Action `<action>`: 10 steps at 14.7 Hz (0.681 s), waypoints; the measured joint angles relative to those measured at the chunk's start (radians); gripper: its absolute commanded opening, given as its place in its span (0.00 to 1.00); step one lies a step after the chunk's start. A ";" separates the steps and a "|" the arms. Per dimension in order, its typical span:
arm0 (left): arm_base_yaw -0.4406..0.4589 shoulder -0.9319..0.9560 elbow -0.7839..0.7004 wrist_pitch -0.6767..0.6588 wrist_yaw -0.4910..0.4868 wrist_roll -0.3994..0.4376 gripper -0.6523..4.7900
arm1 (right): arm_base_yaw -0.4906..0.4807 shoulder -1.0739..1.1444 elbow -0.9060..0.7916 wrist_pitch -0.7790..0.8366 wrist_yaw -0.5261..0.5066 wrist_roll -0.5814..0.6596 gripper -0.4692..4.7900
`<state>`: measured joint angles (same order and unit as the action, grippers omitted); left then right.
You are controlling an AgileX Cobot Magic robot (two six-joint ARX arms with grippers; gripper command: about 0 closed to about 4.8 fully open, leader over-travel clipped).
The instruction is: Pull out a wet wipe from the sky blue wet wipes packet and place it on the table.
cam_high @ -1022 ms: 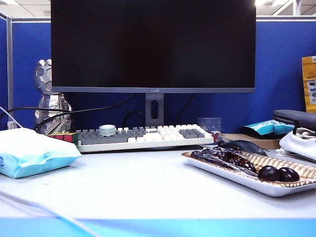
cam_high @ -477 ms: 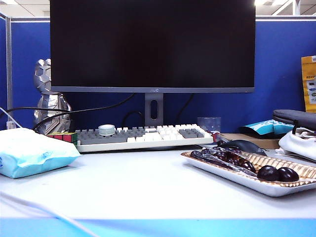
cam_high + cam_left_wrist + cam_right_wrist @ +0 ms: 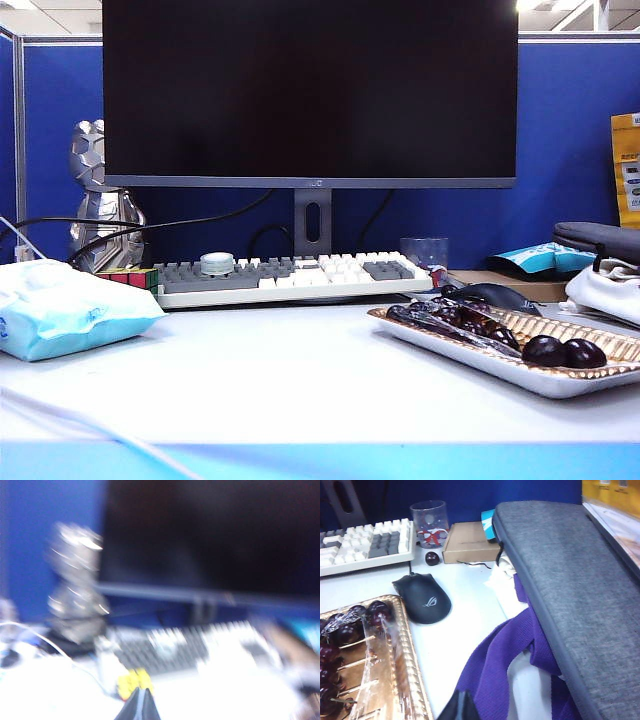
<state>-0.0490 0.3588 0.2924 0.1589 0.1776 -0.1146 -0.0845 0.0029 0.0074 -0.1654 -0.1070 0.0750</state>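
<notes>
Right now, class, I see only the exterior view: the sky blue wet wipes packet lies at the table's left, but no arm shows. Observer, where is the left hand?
Observer: The left wrist view, though blurred, shows the left hand shut and empty, facing the keyboard.
Operator: And the right hand?
Observer: The right hand hangs over a purple cloth beside a grey case; only its tips show.
Operator: Anything hidden from me?
Observer: A dark round fruit lies on the table between the glass and the mouse.

The exterior camera is sitting low at the table (image 3: 300,385) edge, facing the monitor (image 3: 310,90). Both wrist cameras are looking across the desk, sharing the keyboard (image 3: 290,275).
</notes>
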 measured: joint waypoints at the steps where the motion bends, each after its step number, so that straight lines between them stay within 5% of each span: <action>1: 0.000 0.097 0.042 -0.015 0.018 0.021 0.15 | 0.000 0.000 0.000 0.000 0.000 0.000 0.09; 5: -0.114 0.569 0.179 -0.073 0.017 0.186 0.17 | 0.000 0.000 0.000 0.000 0.000 0.000 0.09; 7: -0.161 0.677 0.185 -0.106 -0.106 0.190 0.19 | 0.000 0.000 0.000 0.000 0.000 0.000 0.09; 9: -0.186 0.732 0.185 -0.113 -0.162 0.204 0.37 | 0.000 0.000 0.000 0.000 0.000 0.000 0.09; 10: -0.190 0.744 0.185 -0.113 -0.188 0.209 0.38 | 0.000 0.000 0.000 0.000 0.000 0.000 0.09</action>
<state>-0.2386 1.1027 0.4774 0.0460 -0.0105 0.0948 -0.0845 0.0032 0.0074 -0.1654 -0.1066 0.0750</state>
